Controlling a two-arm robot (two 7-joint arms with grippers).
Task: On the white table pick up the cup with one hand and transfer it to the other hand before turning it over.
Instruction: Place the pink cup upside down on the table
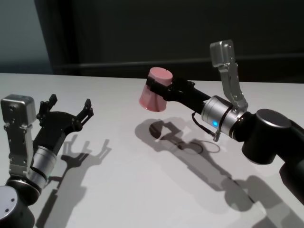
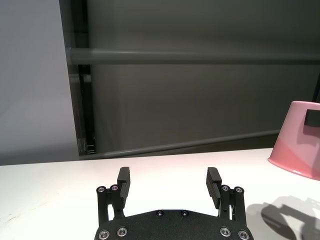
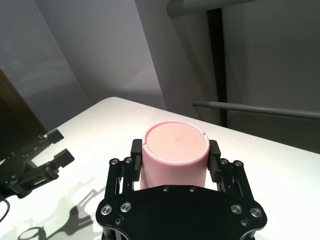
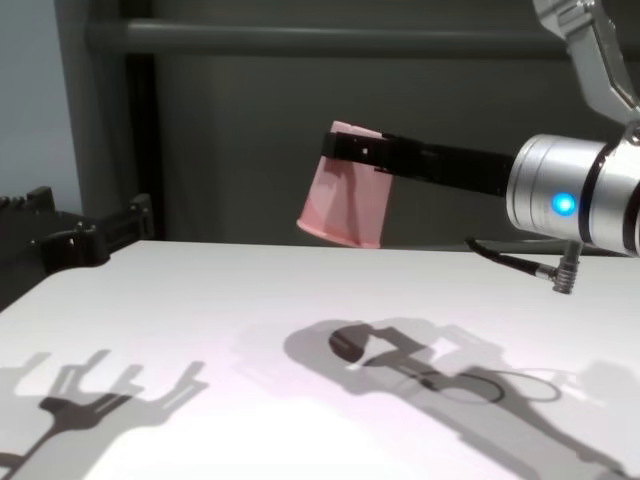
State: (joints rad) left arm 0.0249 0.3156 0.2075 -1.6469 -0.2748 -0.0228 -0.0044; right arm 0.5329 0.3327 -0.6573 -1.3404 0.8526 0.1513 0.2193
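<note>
The pink cup [image 1: 153,95] hangs upside down and slightly tilted above the white table [image 1: 142,190], base up and rim facing down. My right gripper [image 1: 159,85], on the blue-lit arm, is shut on the cup's walls near its base; the right wrist view shows the cup [image 3: 175,160] between both fingers. The chest view shows the cup [image 4: 345,205] well clear of the tabletop. My left gripper [image 1: 70,102] is open and empty, low over the table's left side, apart from the cup. The left wrist view shows its spread fingers [image 2: 124,176] with the cup [image 2: 300,142] far off.
A dark wall with a horizontal grey rail [image 2: 190,56] runs behind the table's far edge. A thin black cable [image 4: 510,262] loops under my right wrist. The cup's and arms' shadows fall on the tabletop.
</note>
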